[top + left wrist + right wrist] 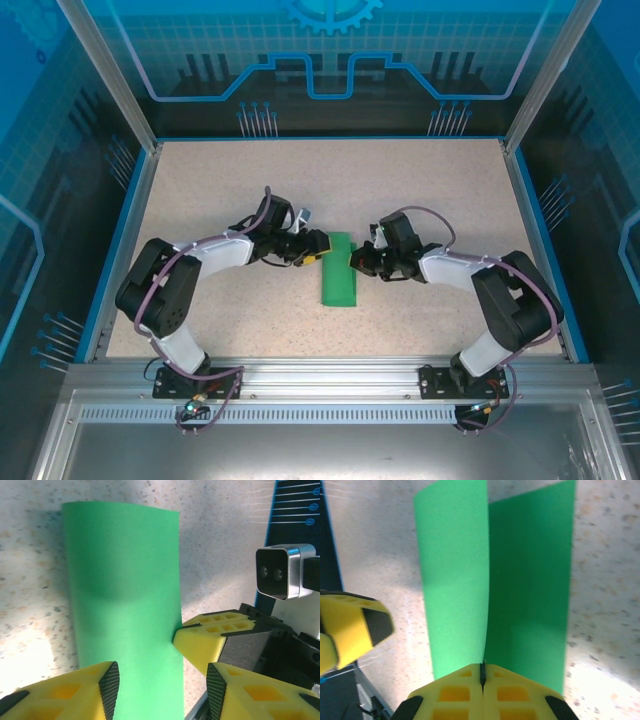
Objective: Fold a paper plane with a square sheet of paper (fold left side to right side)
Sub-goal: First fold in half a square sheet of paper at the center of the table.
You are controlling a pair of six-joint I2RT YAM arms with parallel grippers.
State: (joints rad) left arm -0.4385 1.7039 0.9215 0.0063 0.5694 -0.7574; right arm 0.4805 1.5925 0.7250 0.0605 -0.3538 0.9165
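Note:
The square sheet of paper (338,272) is bright green and lies mid-table as a narrow strip, folded lengthwise. In the right wrist view its upper layer (454,575) stands up off the lower layer (530,580). My right gripper (482,669) is shut on that raised layer's edge, at the strip's right side (357,259). My left gripper (162,685) is open over the strip's far end, with its fingers (107,687) on either side of the paper. It sits at the strip's left (322,252). The right gripper's yellow fingers (205,640) touch the paper's right edge. The paper plane is out of view.
The speckled beige table (220,190) is bounded by a blue rim (130,210) and transparent walls. Both arm bases (190,375) sit on the near metal rail. A wrist camera block (280,572) hangs close beside the paper.

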